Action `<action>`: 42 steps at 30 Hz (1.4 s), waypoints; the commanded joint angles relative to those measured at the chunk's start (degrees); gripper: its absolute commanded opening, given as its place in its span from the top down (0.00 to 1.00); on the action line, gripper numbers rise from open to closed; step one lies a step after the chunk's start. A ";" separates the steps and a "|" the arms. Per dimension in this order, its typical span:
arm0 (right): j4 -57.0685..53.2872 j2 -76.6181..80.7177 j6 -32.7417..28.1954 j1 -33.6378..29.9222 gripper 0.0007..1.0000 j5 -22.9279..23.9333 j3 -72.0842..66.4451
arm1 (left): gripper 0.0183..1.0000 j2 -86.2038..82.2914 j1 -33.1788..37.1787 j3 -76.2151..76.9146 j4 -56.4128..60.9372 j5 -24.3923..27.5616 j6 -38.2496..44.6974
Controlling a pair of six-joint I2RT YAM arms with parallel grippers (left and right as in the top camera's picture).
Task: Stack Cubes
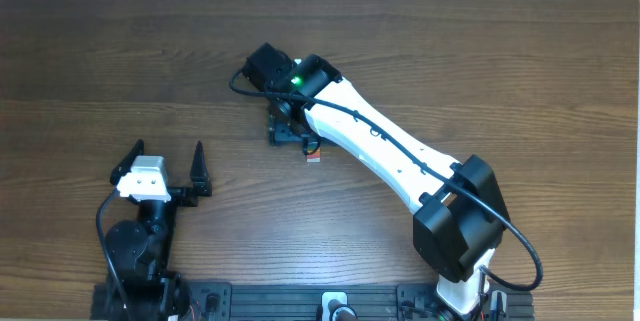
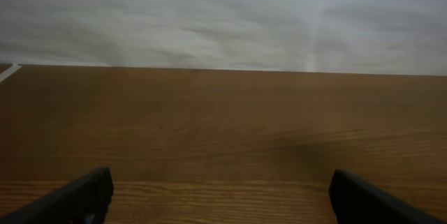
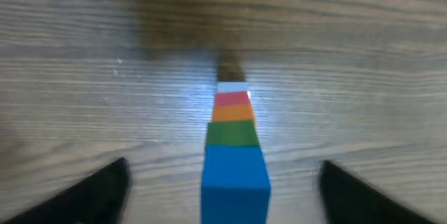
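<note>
A tower of cubes [image 3: 234, 147] stands on the wooden table, seen from above in the right wrist view: blue [image 3: 235, 175] on top, then green [image 3: 232, 134], orange [image 3: 232, 113], red [image 3: 231, 99] and a pale one at the base. My right gripper [image 3: 223, 171] is open above it, one finger on each side of the blue cube and clear of it. In the top view the right gripper [image 1: 287, 131] hangs at mid-table, and a sliver of the tower [image 1: 313, 157] peeks out beside the arm. My left gripper [image 1: 167, 153] rests open and empty at the near left.
Bare wooden tabletop [image 1: 480, 51] stretches all around the tower. The left wrist view looks across the table [image 2: 223, 126] toward a pale wall. The right arm's white link [image 1: 390, 156] runs diagonally from the base at the bottom right.
</note>
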 commanded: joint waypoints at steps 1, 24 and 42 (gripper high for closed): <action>3.37 0.20 -2.84 -1.38 0.01 2.78 -0.48 | 0.00 -0.46 0.31 -0.31 -0.04 0.57 0.83; 16.68 -52.30 -27.47 -30.53 0.00 7.82 -36.74 | 0.00 -0.46 0.31 -0.31 -0.04 0.57 0.85; 41.55 -100.00 -31.89 -34.27 0.01 0.22 -75.06 | 0.00 -0.46 0.31 -0.31 -0.04 0.57 0.85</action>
